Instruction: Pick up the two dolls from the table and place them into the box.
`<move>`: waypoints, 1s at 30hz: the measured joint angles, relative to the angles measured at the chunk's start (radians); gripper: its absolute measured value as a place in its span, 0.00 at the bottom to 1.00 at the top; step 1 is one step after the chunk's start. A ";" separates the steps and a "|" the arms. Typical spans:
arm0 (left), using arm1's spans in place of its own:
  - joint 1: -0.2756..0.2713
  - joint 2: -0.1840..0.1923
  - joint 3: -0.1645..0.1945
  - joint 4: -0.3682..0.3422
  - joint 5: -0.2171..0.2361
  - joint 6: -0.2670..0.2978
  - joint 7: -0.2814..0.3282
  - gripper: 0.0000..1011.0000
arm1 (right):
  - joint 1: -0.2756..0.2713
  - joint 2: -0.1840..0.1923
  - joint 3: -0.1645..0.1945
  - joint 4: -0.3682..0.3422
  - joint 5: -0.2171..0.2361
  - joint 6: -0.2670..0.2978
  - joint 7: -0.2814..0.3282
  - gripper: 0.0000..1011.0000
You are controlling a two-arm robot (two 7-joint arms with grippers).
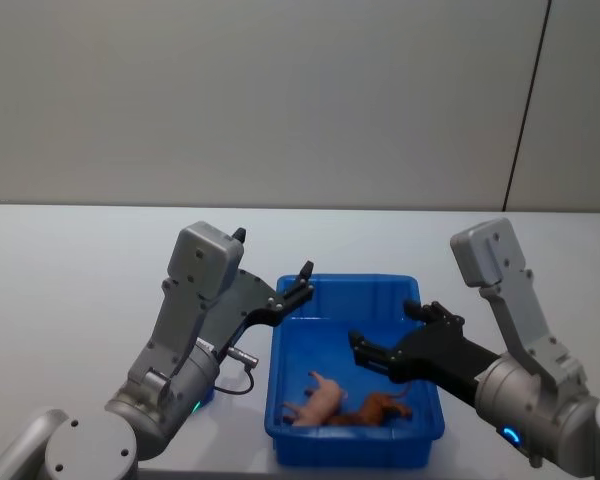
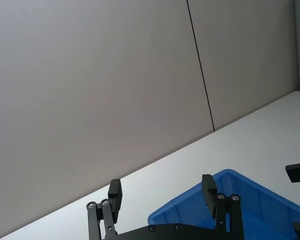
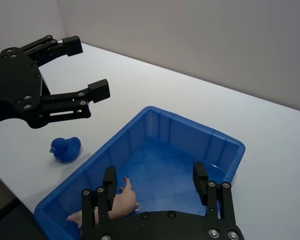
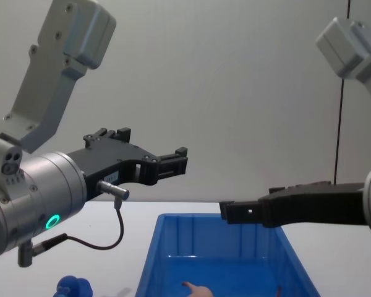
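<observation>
Both of the robot's arms hang raised over the white bench [image 1: 80, 280], where the blue plastic box [image 1: 350, 280] sits at the middle of the near edge. The right hand [image 1: 385, 325] hovers above the box's interior, fingers spread wide with nothing between them. In its own wrist view the right hand [image 3: 155, 177] looks at a slant into the ribbed box [image 3: 195, 125].

Two dolls lie on the box floor at its near end. The pink animal doll [image 1: 325, 398] lies on its side, and the brown animal doll [image 1: 370, 410] is just beside it on the right, close enough that they may touch. Both are below the right hand and nearer the bench's near edge than its fingertips. From the right wrist, the pink animal doll [image 3: 121, 205] shows partly behind one finger.

The left hand [image 2: 161, 192] is held well above the bench near the box's far left corner, also wide open and holding nothing. A blue duck doll [image 3: 66, 149] stands upright on the bench outside the box, near its left wall and close to the near edge. It is well below the left hand [image 3: 87, 67] and apart from it.
</observation>
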 joint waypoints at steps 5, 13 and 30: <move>0.000 0.000 0.000 0.000 0.000 0.000 0.000 0.99 | 0.002 0.001 0.004 0.009 0.001 -0.023 -0.009 0.99; 0.000 0.000 0.000 0.000 0.000 0.000 0.000 0.99 | 0.001 0.029 0.035 0.024 0.033 -0.078 -0.005 0.99; 0.001 0.000 0.000 -0.001 0.000 0.002 0.000 0.99 | 0.001 0.102 0.103 0.088 0.080 -0.194 0.044 0.99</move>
